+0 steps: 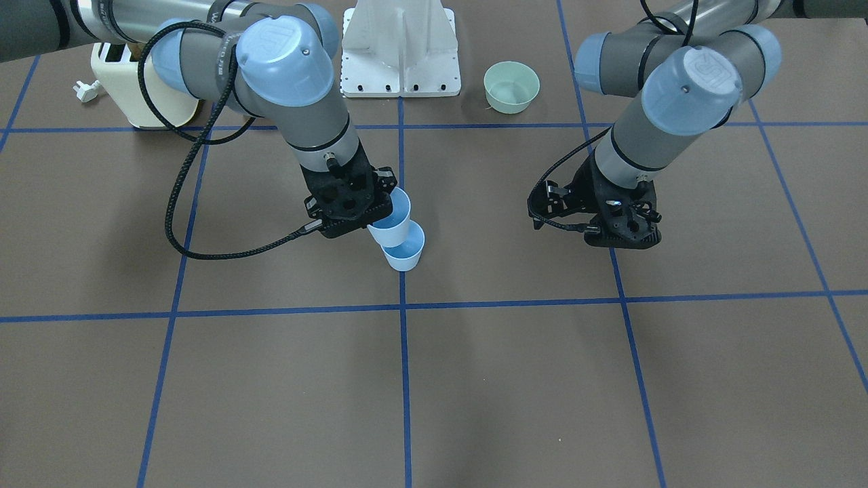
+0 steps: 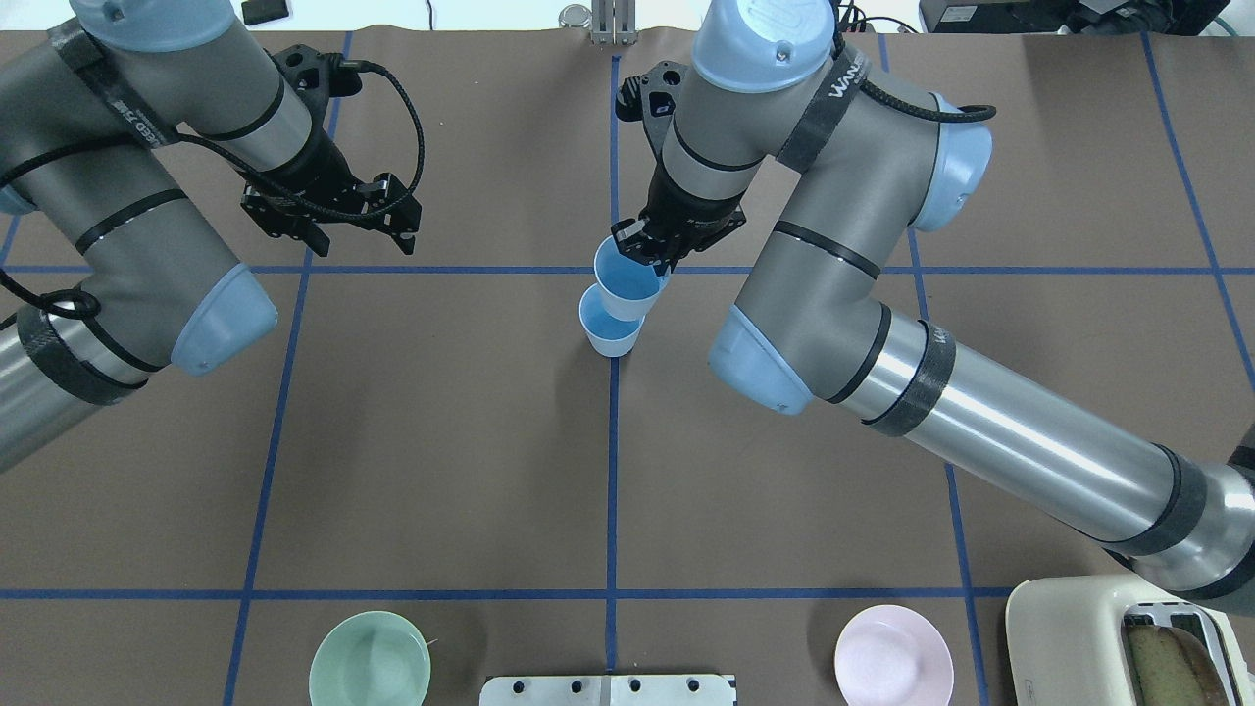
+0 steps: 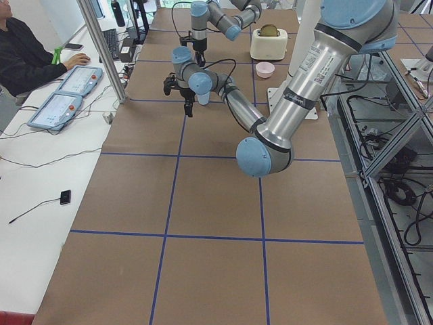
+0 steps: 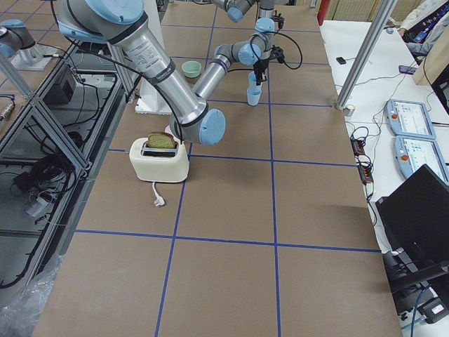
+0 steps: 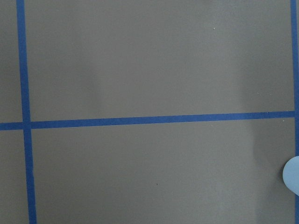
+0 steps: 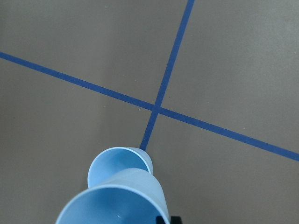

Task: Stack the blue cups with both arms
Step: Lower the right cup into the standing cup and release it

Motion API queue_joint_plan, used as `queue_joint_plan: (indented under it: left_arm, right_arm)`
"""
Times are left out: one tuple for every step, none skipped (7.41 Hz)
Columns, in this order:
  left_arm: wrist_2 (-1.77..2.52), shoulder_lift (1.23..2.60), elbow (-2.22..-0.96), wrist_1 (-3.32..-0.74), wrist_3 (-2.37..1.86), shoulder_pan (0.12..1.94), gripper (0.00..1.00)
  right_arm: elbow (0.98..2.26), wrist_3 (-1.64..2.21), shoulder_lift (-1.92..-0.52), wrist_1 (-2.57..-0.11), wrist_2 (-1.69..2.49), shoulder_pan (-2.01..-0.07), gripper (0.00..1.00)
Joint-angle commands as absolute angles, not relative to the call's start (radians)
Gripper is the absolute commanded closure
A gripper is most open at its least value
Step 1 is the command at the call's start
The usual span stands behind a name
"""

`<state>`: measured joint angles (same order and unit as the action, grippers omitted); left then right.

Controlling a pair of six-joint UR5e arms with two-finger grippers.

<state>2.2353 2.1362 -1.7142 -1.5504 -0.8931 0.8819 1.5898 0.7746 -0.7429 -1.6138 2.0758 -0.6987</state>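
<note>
Stacking looks close to done, by our reading; the right gripper (image 2: 650, 257) is clamped on the far rim of the upper cup (image 2: 626, 289) and holds it off the table (image 2: 441, 441), right over the lower cup (image 2: 608, 328). We take the rim grip as chosen to leave the cup's base and sides free to drop into the other one. The lower cup stands upright on a blue tape line (image 2: 613, 471) near the middle of the table, mouth up, ready to receive. The held cup sits a little tilted, its base at or just inside that mouth; we cannot tell whether the two touch. The left gripper (image 2: 358, 230) hangs well apart on its own side, jaws spread and holding nothing, probably parked there to keep clear. We judge that what remains is to straighten the upper cup, lower it fully, then release; a tilted drop could tip the lower cup.
</note>
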Motion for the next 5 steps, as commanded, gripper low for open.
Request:
queue_joint_plan:
  left_arm:
    - [2.235,2.129,-1.715,-1.551,-0.893,0.882,0.02]
    - [2.235,2.129,-1.715,-1.551,-0.893,0.882,0.02]
    - [2.235,2.128,-1.715,-1.551,-0.893,0.882,0.02]
    - [2.235,2.126,-1.715,-1.552,-0.893,0.882,0.02]
    - [2.235,2.126,-1.715,-1.552,-0.894,0.881,0.02]
  right_arm:
    - [1.553,0.784,-0.738,-1.571,2.051,-0.670,1.00]
    - [1.552,0.794,-0.736,-1.566,2.036,-0.661,1.00]
    - [1.551,0.799,-0.738,-1.565,2.033,-0.660,1.00]
    - [1.551,0.799,-0.738,-1.565,2.028,-0.660,1.00]
    - [1.548,0.799,-0.738,-1.563,2.022,-0.654,1.00]
